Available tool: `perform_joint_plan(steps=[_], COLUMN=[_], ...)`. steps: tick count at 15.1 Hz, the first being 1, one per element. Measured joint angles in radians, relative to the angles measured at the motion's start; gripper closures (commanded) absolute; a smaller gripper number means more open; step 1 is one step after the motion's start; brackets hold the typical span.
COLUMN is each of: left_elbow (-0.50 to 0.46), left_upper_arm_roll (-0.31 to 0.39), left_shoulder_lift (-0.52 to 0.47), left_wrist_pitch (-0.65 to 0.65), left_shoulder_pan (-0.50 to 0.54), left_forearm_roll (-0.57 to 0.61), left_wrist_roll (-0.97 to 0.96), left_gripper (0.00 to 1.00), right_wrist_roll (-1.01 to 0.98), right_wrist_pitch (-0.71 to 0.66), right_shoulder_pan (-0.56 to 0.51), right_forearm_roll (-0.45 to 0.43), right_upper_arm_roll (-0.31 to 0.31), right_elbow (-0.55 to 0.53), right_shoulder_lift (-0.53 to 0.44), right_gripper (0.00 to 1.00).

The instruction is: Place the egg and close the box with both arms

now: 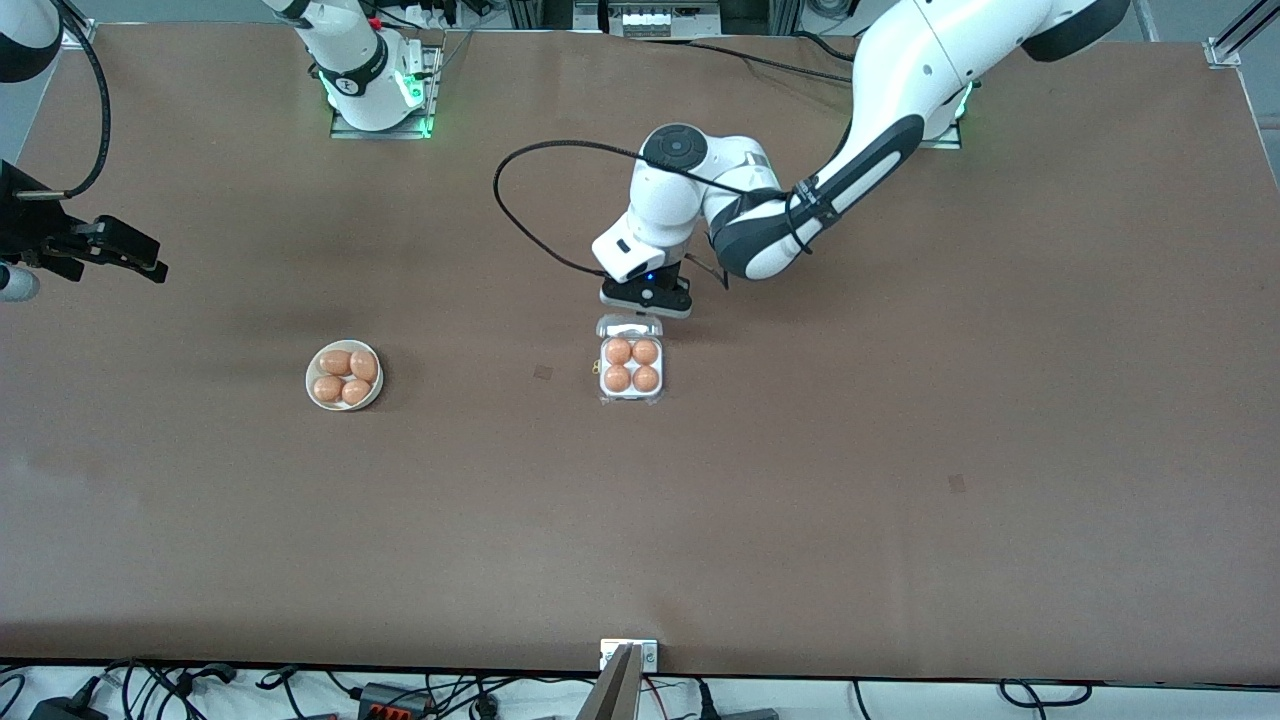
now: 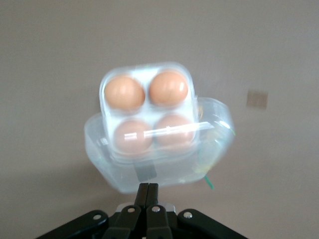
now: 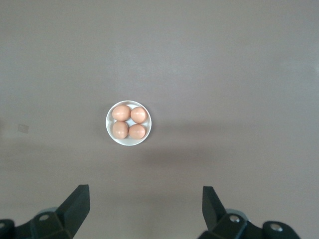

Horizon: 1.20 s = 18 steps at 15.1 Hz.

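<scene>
Brown tabletop (image 1: 900, 500) fills my screens; near its middle sits the box (image 1: 631, 367), a small white tray with an orange-brown egg in each of its four cups; I cannot pick the task's egg (image 1: 618, 351) out from its three neighbours, so I mark one of them. I see the clear lid (image 2: 209, 149) raised at the tray's far edge, in front of the two eggs closest to the left gripper in the left wrist view but covering none of the four. My left gripper (image 2: 148, 191) sits low at the lid's hinged edge, the edge farther from the front camera; its fingers (image 2: 152, 195) are pressed tight together with nothing between them, and their tips meet the lid's rim.

Toward the right arm's end of the table, well apart from the box, a round white bowl (image 1: 343, 376) holds four more eggs of the same colour. My right gripper (image 3: 144, 209) hangs high in the air with its jaws spread wide and empty; the right wrist view looks straight down at the bowl; this arm waits.
</scene>
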Motion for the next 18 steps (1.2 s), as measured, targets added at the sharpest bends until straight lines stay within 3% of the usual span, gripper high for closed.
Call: perform_joint_plan(steps=[4,7,11,15,18], left_elbow=[0.135,0.145,0.165,0.179,0.233], left_upper_arm_roll=[0.050,0.047,-0.070,-0.244,-0.285], left_shoulder_lift=[0.021,0.029,0.027,0.024,0.023], left_wrist_pitch=[-0.001,-0.032,-0.313,-0.580,-0.795], left_shoulder_pan=[0.000,-0.003,0.037,0.197,0.226], left_forearm_roll=[0.006,0.004,-0.003,-0.037,-0.082], left_wrist_roll=[0.029,0.030,0.043,0.207,0.318], left_gripper=[0.99,0.99,0.99,0.99,0.98], right_wrist_roll=[0.000,-0.001,-0.001,-0.001,-0.001], right_wrist_pitch=[-0.001,-0.001,-0.001,0.002,0.003], right_shoulder_pan=[-0.001,0.000,0.000,0.000,0.000], right_forearm_roll=[0.000,0.000,-0.002,-0.003,-0.003], right_upper_arm_roll=[0.000,0.002,0.002,0.002,0.004], right_elbow=[0.001,0.008,0.010,0.010,0.010], right_shoulder_lift=[0.000,0.000,-0.001,-0.001,-0.001], right_gripper=[0.00,0.00,0.00,0.00,0.00])
